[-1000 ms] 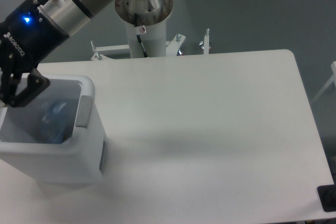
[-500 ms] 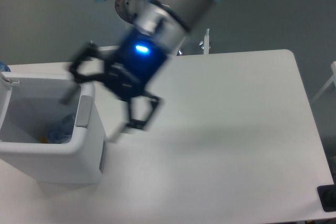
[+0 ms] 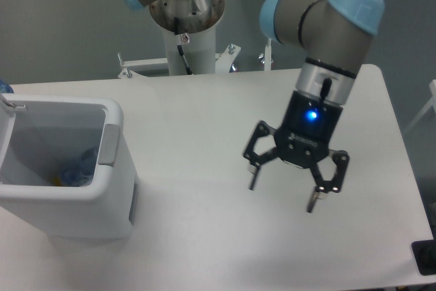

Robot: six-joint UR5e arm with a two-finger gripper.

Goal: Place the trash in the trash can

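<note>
View from above the white tabletop (image 3: 204, 100). The gripper (image 3: 283, 197) hangs over the right half of the tabletop, jaws spread wide apart and holding nothing, its two fingers (image 3: 252, 176) pointing down toward the bare surface. A blue light glows on the gripper body, just above the jaws. The arm (image 3: 327, 25), grey with light-blue joint covers, rises from the gripper toward the upper right, and its base column (image 3: 185, 32) stands behind the far edge of the tabletop.

The trash can (image 3: 65, 168) stands at the left edge of the tabletop, well apart from the gripper, upright, its grey side handle (image 3: 109, 142) facing right. Inside it, low against the right wall, lies the trash (image 3: 73, 170): a bluish, translucent mass with a small yellow-orange patch. Bag and bottle cannot be told apart there.
</note>
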